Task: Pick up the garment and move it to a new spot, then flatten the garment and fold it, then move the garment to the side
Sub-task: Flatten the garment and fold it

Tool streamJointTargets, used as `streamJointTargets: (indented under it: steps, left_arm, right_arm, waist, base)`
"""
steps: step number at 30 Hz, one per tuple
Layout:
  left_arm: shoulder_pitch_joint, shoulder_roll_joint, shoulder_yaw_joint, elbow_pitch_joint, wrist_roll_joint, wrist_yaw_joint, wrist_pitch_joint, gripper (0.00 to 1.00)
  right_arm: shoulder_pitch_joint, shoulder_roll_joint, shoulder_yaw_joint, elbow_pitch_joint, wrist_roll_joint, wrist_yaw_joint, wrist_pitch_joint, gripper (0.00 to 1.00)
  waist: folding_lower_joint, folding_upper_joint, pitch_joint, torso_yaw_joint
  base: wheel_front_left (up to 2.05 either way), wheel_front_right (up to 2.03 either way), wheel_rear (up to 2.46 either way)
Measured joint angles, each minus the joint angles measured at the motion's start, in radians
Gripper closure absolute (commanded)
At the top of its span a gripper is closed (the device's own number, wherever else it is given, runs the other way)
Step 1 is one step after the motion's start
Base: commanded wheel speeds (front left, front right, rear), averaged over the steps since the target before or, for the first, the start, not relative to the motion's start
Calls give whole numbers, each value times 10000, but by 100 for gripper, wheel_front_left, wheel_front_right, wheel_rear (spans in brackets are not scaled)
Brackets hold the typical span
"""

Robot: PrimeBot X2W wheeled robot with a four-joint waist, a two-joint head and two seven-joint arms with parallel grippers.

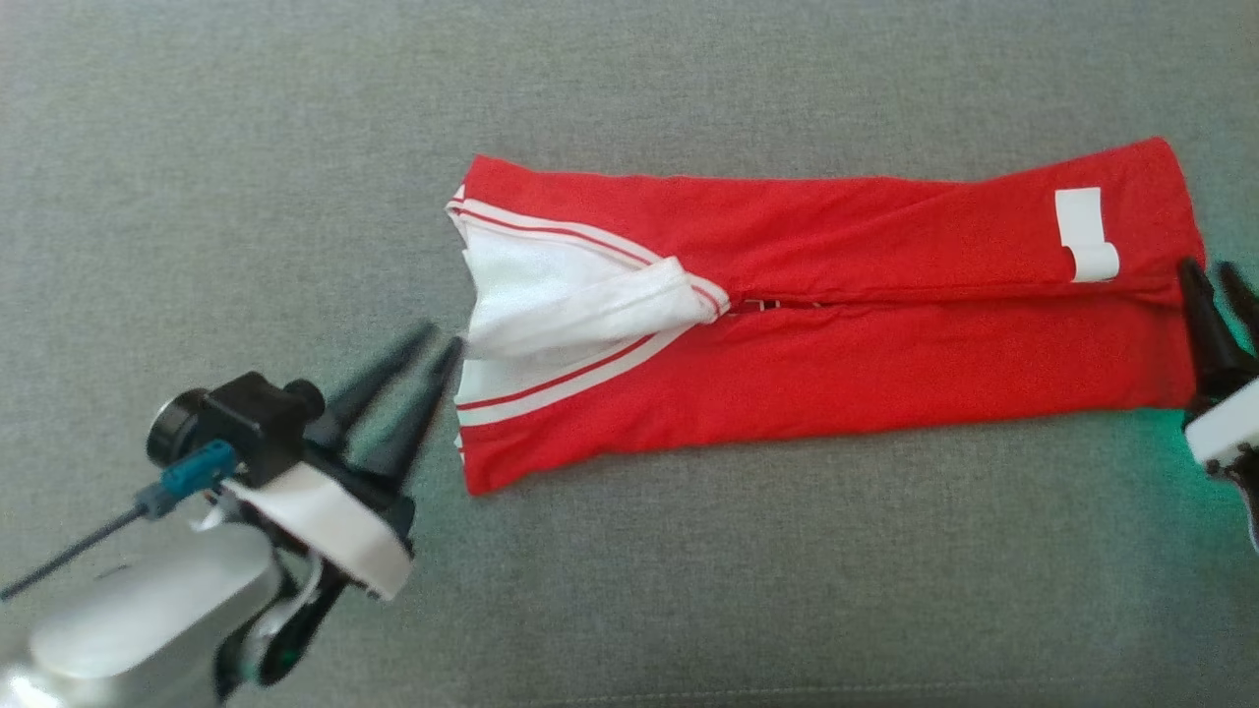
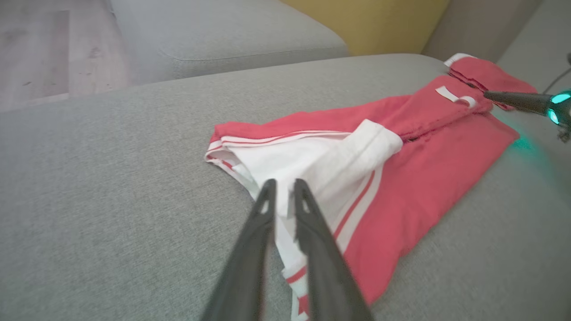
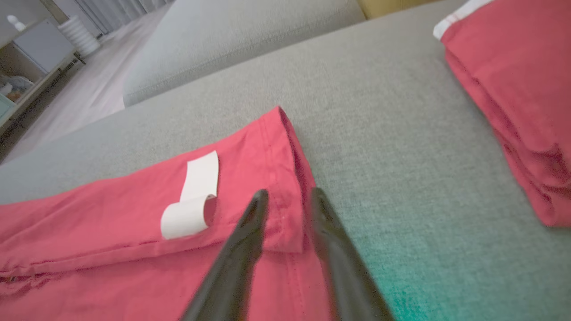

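Observation:
A red garment with white striped trim lies folded into a long band on the grey sofa seat. Its white collar flap is turned over at the left end, and a white label curls near the right end. My left gripper sits at the collar end with its fingers slightly apart, tips just over the white edge. My right gripper is open at the right end. Its fingers straddle the folded hem edge without pinching it.
A second folded red garment lies further along the seat past the right gripper. Another grey cushion and a yellow one stand behind. Wooden floor lies beyond the seat edge.

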Motion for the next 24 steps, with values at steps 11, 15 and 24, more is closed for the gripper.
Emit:
streamJointTargets:
  steps: [11, 15, 24]
  left_arm:
    - [3155, -3057, 4391, 527, 2265, 2211, -303, 0]
    - [4815, -4197, 5574, 380, 4199, 2441, -303, 0]
    - [6130, -5762, 6840, -4, 6692, 1662, -307, 0]
  right_arm:
    - [1778, 1062, -1383, -290, -999, 0, -1898, 0]
    - [1810, 1348, -1973, 65, -1555, 0, -2033, 0]
    - [1041, 1804, -3423, 1584, -2385, 0, -1471, 0]
  waist:
    - [-1, 0, -736, 431]
    - [-1, 0, -1063, 707]
    - [-1, 0, -1311, 1516]
  base:
    - [0, 0, 0]
    - [0, 0, 0]
    - [0, 0, 0]
